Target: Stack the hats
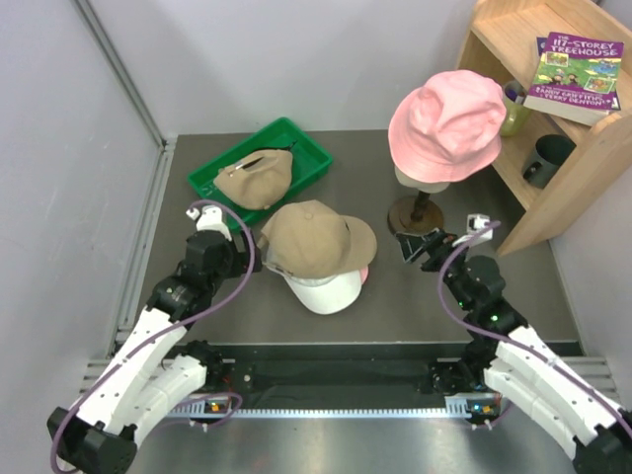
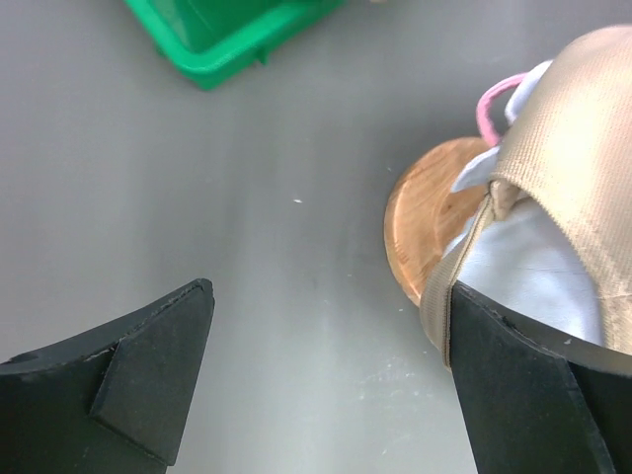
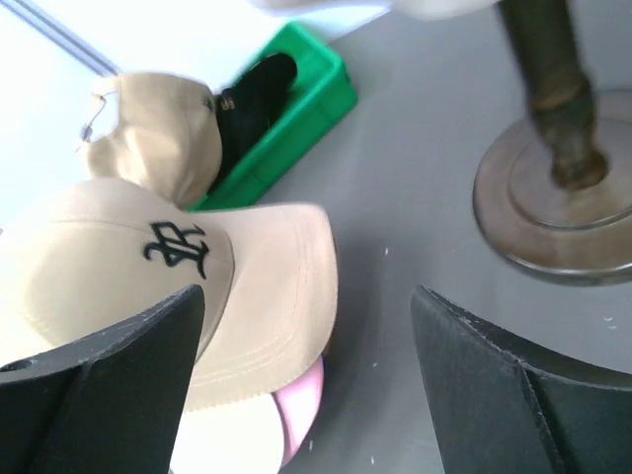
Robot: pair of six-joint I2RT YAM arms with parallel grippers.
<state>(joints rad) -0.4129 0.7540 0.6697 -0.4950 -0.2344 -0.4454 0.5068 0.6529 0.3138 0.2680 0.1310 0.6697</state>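
Holding the left gripper (image 2: 326,306) spread wide, clamping nothing, one finger (image 2: 533,385) just beside the rear strap of the tan cap (image 1: 316,237) at the top view's centre. Holding the right gripper (image 3: 306,296) spread wide too, empty, near that cap's peak on its right. Resting the tan cap on a white cap (image 1: 328,291), a pink peak (image 1: 364,274) showing beneath. Leaving a second tan cap (image 1: 255,180) lying in the green tray (image 1: 304,146), upper left.

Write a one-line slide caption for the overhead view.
Tan cap tops the stack; left gripper and right gripper open either side.

Robot lab: grey walled table (image 1: 360,188), wooden shelf (image 1: 573,168).
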